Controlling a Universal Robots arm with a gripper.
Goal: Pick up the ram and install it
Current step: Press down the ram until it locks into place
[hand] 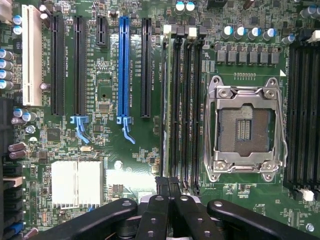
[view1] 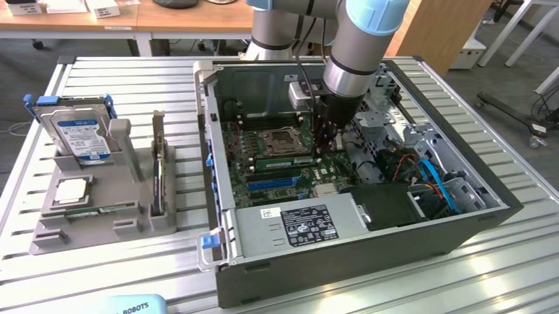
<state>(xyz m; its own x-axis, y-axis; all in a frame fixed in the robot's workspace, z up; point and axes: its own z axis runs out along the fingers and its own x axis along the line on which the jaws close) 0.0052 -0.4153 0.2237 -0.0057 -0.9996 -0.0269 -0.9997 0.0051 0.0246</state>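
We have the gripper [view1: 330, 147] lowered inside the open computer case [view1: 436, 229], which stands on the slatted table [view1: 114, 275], and its fingers [hand: 167, 200] are pressed fully together. In the wrist view a thin green edge, which we take to be the ram [hand: 163, 100], stands in the memory slot [hand: 175, 100] nearest the expansion slots, and it runs straight away from the fingertips toward twelve o'clock in that picture. Its long axis lies parallel to the neighbouring black slots, with the empty CPU socket [hand: 245, 130] off at about two o'clock from the fingertips. The closed fingers sit at the near end of the stick, in line with it; we cannot tell whether they touch its top edge or hang just above it. In the exterior view the fingers come down just beside the socket [view1: 281, 140], on the exterior view's right of it. We judge the stick to be placed in its slot already, though we cannot see whether the end latches have closed. At nine o'clock from the case, well apart, the grey parts holder [view1: 105, 216] carries a hard drive [view1: 80, 134] and a square chip [view1: 72, 190].
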